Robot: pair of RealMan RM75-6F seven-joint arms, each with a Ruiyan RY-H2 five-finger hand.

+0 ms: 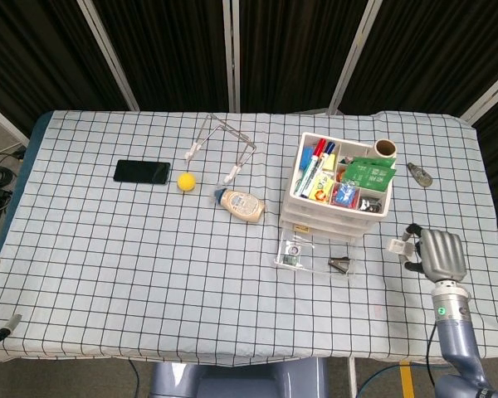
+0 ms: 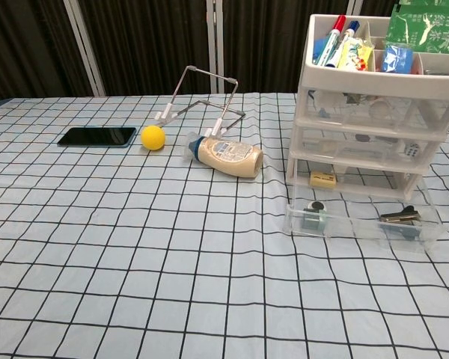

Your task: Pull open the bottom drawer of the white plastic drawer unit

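Observation:
The white plastic drawer unit (image 1: 292,204) (image 2: 303,75) stands right of the table's middle, with pens and packets in its top tray. Its clear bottom drawer (image 1: 312,267) (image 2: 359,230) is pulled out toward me, with a black binder clip (image 1: 340,264) (image 2: 399,217) and a small block (image 1: 294,251) (image 2: 314,214) inside. In the head view my right hand (image 1: 436,251) hovers to the right of the drawer, apart from it, fingers loosely bent and holding a small white box. It is outside the chest view. My left hand just shows at the left edge of the head view.
A sauce bottle (image 1: 242,205) (image 2: 228,155) lies left of the unit. Farther left are a yellow ball (image 1: 186,181), a black phone (image 1: 141,172) and a wire stand (image 1: 222,145). A tape roll (image 1: 385,148) and a small metal item (image 1: 418,173) sit behind the unit.

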